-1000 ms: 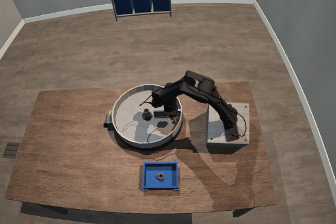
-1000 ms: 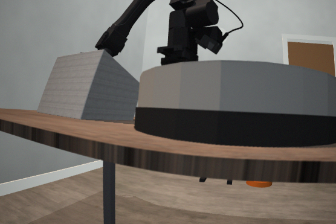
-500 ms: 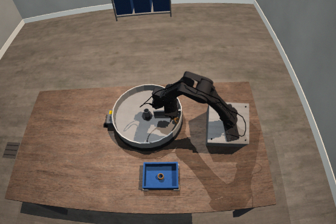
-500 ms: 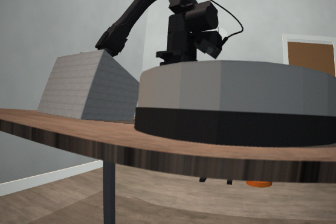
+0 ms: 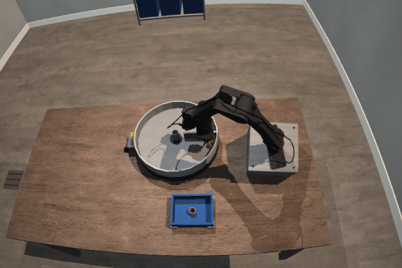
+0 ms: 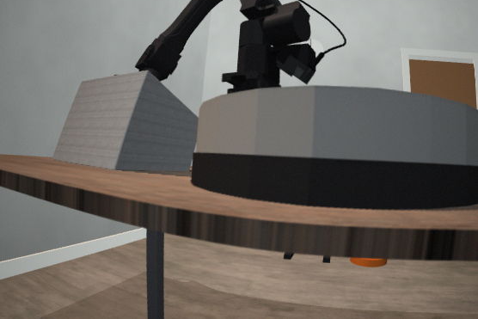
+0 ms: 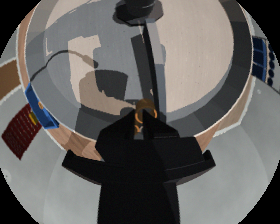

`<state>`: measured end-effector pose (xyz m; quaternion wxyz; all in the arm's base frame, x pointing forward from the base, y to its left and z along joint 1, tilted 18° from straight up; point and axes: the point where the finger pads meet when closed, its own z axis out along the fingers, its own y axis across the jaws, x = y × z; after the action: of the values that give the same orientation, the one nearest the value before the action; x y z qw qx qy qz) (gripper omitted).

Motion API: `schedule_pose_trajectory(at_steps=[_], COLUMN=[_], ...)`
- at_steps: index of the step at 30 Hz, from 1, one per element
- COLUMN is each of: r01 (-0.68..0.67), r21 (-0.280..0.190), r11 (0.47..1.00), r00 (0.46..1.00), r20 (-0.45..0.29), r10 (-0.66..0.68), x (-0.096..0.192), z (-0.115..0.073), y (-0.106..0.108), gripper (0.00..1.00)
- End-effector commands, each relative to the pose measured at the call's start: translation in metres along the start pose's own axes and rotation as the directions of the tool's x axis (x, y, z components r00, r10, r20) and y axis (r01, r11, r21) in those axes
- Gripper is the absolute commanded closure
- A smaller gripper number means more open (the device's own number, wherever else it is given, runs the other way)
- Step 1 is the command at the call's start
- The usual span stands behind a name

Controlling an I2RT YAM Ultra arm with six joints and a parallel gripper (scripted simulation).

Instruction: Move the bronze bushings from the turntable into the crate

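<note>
No text, label, brand, number or sign can be read on anything in the top, exterior or wrist view, whether on the turntable (image 5: 135, 130) (image 6: 344, 131) (image 7: 243, 45), the crate (image 5: 191, 225) or the table (image 5: 90, 197) (image 6: 107, 196).

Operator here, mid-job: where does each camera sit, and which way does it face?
Top: high above the table, angled down over turntable and blue crate; most of the arm shows.
Exterior: low beside the table, facing the turntable's outer wall; the arm shows, fingertips hidden.
Wrist: on the arm, looking past the gripper into the turntable.
Top and wrist share the crate.
</note>
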<state>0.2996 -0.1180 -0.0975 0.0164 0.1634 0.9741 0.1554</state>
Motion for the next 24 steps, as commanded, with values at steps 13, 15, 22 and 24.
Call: schedule_pose_trajectory(at_steps=[13, 15, 22, 24], r01=[-0.014, -0.017, -0.017, -0.017], r21=[-0.008, 0.005, 0.004, 0.004], r11=[1.000, 1.000, 1.000, 1.000], r00=[1.000, 1.000, 1.000, 1.000], r20=[-0.022, -0.013, -0.013, -0.013], r10=[0.014, 0.017, 0.018, 0.018], x=[0.0086, 0.0057, 0.0057, 0.0057], z=[0.0081, 0.0066, 0.0065, 0.0065], y=[0.0005, -0.0040, -0.0043, -0.0043], gripper=[1.00, 1.00, 1.00, 1.00])
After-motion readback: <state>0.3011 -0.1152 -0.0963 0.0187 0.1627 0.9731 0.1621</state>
